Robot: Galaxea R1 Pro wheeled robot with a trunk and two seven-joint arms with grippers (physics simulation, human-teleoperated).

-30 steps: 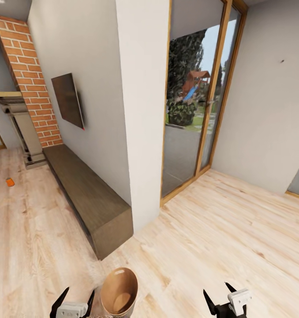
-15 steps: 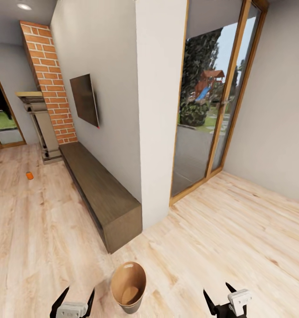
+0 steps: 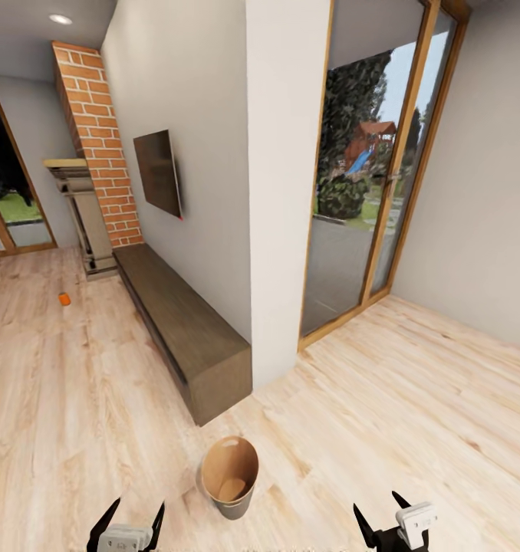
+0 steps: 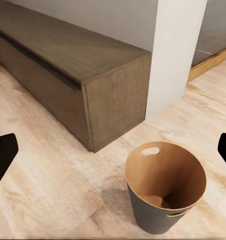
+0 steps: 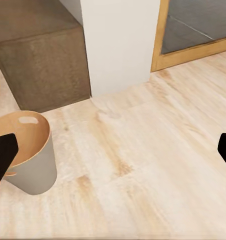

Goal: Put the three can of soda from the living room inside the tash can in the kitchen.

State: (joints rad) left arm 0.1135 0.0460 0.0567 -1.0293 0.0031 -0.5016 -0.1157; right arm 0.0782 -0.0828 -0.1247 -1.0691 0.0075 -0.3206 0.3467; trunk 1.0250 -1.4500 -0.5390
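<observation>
The orange soda can (image 3: 64,299) lies far off on the wood floor near the brick fireplace (image 3: 99,146) — ahead and to the left, nearer the left gripper (image 3: 127,515). The trash can (image 3: 228,477) stands upright between both grippers; left and right gripper (image 3: 383,512) — spread wide, holding nothing.

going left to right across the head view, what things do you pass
orange can on the floor → brick fireplace → tv on the wall → bin on the floor → white pillar → tall glass door
</observation>
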